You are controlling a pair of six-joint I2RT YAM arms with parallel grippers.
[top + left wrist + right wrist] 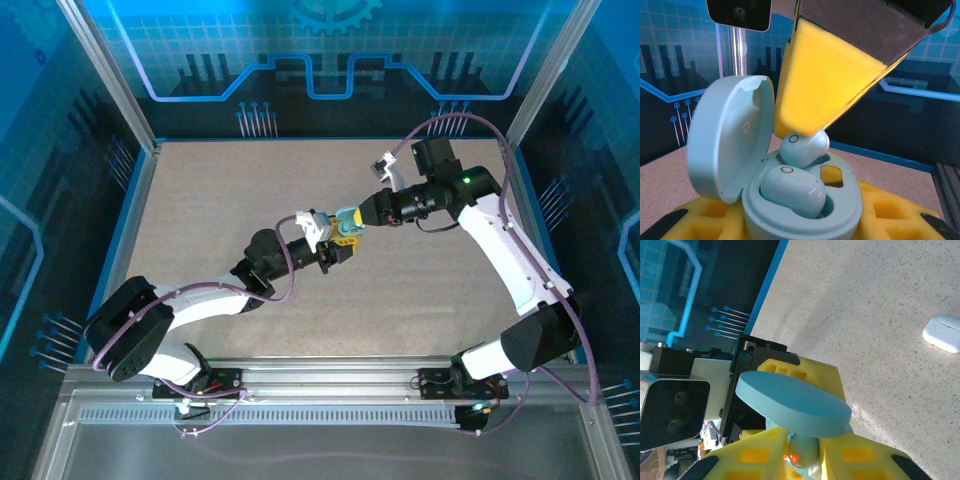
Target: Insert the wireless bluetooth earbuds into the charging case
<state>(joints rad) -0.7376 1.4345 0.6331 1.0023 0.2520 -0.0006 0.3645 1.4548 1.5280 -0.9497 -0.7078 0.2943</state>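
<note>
My left gripper (335,245) is shut on the light blue charging case (800,215), which it holds above the table with the lid (725,135) open. One light blue earbud (792,190) sits in the case's near slot. A second earbud (802,147) hangs just over the far slot, touching its rim, pinched between the yellow fingers (835,85) of my right gripper (360,215). From the right wrist, the gripper (807,452) closes on that earbud (805,455) under the case's lid (792,405).
A white pill-shaped case (942,332) lies shut on the speckled table (220,200) to the right. Blue walls and metal posts (115,85) ring the table.
</note>
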